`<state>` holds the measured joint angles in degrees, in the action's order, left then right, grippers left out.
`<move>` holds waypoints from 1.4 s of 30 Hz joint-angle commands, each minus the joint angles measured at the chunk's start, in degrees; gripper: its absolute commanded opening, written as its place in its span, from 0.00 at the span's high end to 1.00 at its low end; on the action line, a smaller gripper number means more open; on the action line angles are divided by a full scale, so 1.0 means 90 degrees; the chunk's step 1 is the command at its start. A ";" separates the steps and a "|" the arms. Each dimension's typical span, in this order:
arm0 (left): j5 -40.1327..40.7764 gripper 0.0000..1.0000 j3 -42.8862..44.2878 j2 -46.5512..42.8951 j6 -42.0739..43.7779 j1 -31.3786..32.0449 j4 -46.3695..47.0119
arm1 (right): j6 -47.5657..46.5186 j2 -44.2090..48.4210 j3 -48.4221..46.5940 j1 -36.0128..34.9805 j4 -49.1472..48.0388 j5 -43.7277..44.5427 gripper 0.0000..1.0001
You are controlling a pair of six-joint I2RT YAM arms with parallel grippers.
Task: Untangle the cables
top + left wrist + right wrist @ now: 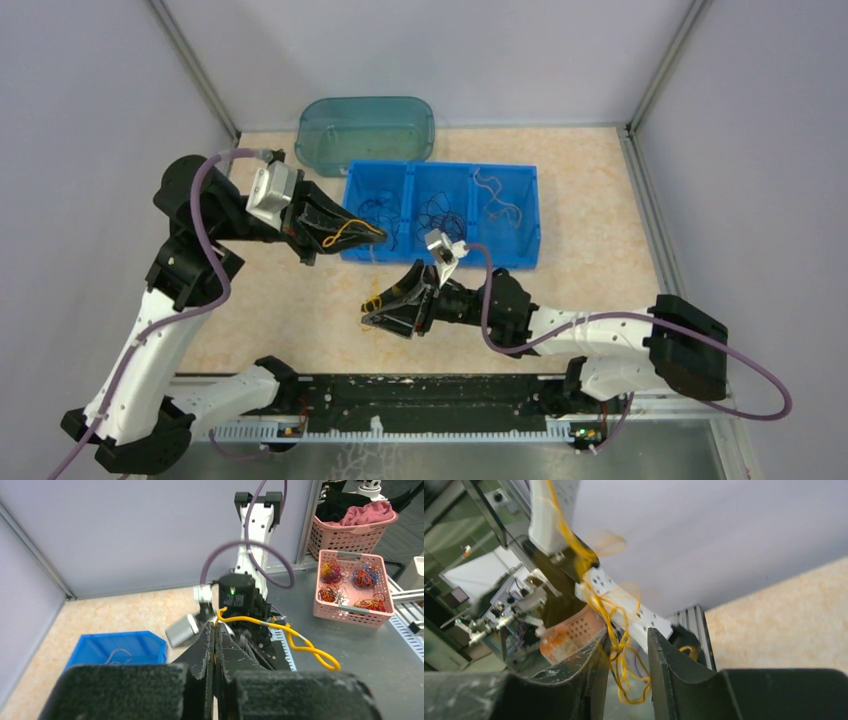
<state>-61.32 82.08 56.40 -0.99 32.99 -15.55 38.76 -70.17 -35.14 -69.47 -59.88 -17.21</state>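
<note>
The yellow cable (345, 235) is hanging clear of the tabletop (600, 280) in the left centre of the top view, just left of the blue tray (510, 258). The left end effector (380, 234) is gripping it: in the left wrist view the jaws are standing closed, pinching the cable at the tips, and the free length is trailing toward the lower right of the frame in a twisted loop.

Below it in the top view, yellow loops (372, 303) are hanging at the right end effector (372, 310). In the right wrist view the jaws are standing partly open, and the loops are passing through the gap between the fingers (664, 665). From there a blurred strand is rising toward the upper left of that frame. Whether this strand and the cable in the left end effector are one wire cannot be determined.

More cables are lying in the tray's three compartments:
- left compartment: dark cables (382, 212);
- middle compartment: dark and blue cables (442, 212);
- right compartment: pale cables (495, 200).

A translucent teal bin (365, 130) is sitting just behind the tray, at the far edge of the tabletop.
</note>
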 commanded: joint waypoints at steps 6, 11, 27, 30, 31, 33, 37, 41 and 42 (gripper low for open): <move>0.0007 1.00 0.0330 -0.0034 0.0188 -0.0023 0.0211 | 0.0057 -0.0060 0.0252 0.0001 -0.0034 0.0009 0.67; 0.0040 1.00 0.0532 -0.0014 0.0394 -0.0023 0.0070 | 0.0034 -0.0002 0.0400 0.0004 0.0139 0.0055 0.69; 0.0138 1.00 0.1183 0.0116 0.0936 -0.0018 -0.0316 | -0.0224 0.0751 0.1505 -0.0072 0.1257 0.1067 0.67; 0.0173 1.00 0.1323 0.0180 0.1007 -0.0026 -0.0342 | -0.0466 0.0691 0.1342 -0.0163 0.1966 0.1436 0.73; 0.0186 1.00 0.1370 0.0192 0.1043 -0.0021 -0.0337 | -0.0537 0.0644 0.1278 -0.0211 0.2185 0.1597 0.77; 0.0234 1.00 0.1525 0.0240 0.1155 -0.0023 -0.0331 | -0.0696 0.0510 0.1195 -0.0258 0.2506 0.1842 0.85; 0.0511 1.00 0.1898 0.0334 0.1358 -0.0023 -0.0248 | -0.0580 0.0217 0.1215 -0.0269 0.2745 0.2343 1.00; 0.0380 1.00 0.2032 0.0374 0.1329 -0.0023 -0.0492 | -0.0724 0.0428 0.1045 -0.0272 0.3008 0.2682 0.70; 0.0330 1.00 0.1961 0.0346 0.1303 -0.0023 -0.0544 | -0.0843 0.0620 0.0937 -0.0269 0.3131 0.2774 0.62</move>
<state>-57.84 98.87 59.79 10.07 32.99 -18.55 33.93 -68.29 -21.89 -71.48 -33.36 2.52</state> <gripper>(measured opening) 0.008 0.255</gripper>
